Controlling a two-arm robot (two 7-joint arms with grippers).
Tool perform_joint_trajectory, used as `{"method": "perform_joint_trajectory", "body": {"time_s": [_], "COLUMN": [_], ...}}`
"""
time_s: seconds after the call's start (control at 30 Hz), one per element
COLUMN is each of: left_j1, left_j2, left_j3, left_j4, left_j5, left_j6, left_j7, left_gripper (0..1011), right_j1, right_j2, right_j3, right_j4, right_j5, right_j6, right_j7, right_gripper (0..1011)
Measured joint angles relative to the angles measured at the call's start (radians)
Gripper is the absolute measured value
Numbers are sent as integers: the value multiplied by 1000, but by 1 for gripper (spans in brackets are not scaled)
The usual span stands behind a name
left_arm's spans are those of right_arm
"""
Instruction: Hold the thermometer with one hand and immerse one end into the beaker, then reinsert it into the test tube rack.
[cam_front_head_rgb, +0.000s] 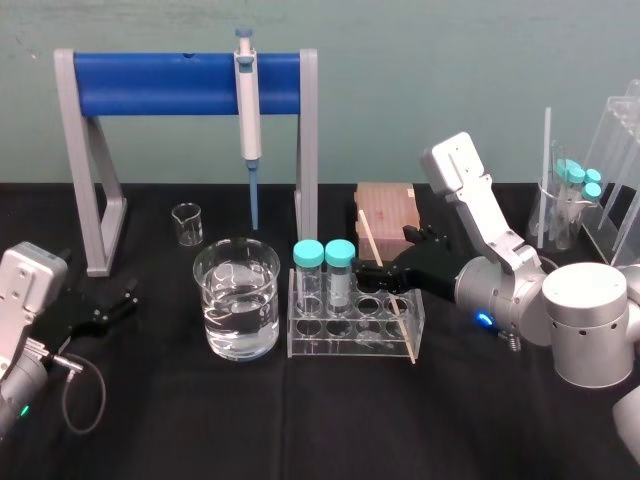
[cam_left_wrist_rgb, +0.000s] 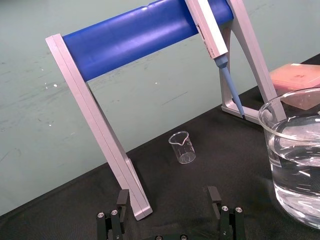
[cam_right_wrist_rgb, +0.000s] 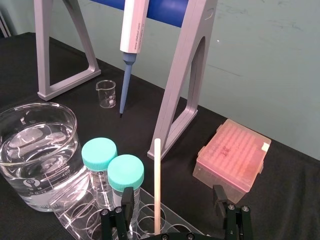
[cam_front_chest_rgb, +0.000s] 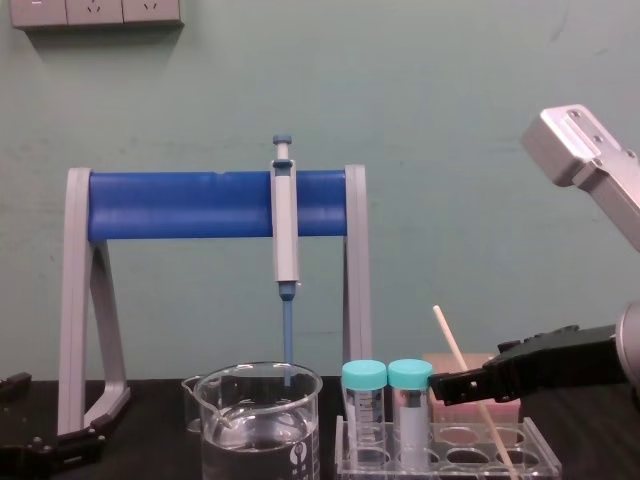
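Currently, head view: right gripper (cam_front_head_rgb: 385, 258) spread wide at the thermometer (cam_front_head_rgb: 371, 238), which leans in the test tube rack (cam_front_head_rgb: 340, 346). Right wrist view: the thin cream rod stands between the parted fingers (cam_right_wrist_rgb: 127, 197), touching neither. Chest view: it slants past the fingertips. Left gripper (cam_left_wrist_rgb: 168, 200) parked, wide.

Pipette (cam_front_head_rgb: 246, 95): hanging on blue stand (cam_front_head_rgb: 150, 84)
Small beaker (cam_front_head_rgb: 187, 223): under the blue stand
Pink box (cam_front_head_rgb: 386, 208): right of it
Capped tubes (cam_front_head_rgb: 324, 275): upright, side by side

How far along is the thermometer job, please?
Nothing looks done: the thin cream-beige rod thermometer leans in the clear acrylic rack. In hand: the open right gripper straddles it, ungripped. Remaining: grasp, dip in the large glass beaker, reinsert. The left gripper sits open left of the beaker.
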Motion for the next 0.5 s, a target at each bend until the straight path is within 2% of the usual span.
{"method": "perform_joint_trajectory", "body": {"time_s": [0.23,0.37,0.5], "left_j1": [0,0,0], "left_j2": [0,0,0], "left_j3": [0,0,0], "left_j4": [0,0,0], "left_j5": [0,0,0], "left_j6": [0,0,0], "left_j7": [0,0,0], "left_gripper": [1004,1004,1004], "right_j1": [0,0,-1], "right_j2": [1,1,1], "right_j3": [0,-1,-1], "right_j4": [-1,-2,-2], "right_j5": [1,2,3], "right_j6": [1,1,1], "right_j7": [0,-1,-1], "right_gripper": [970,890,751]}}
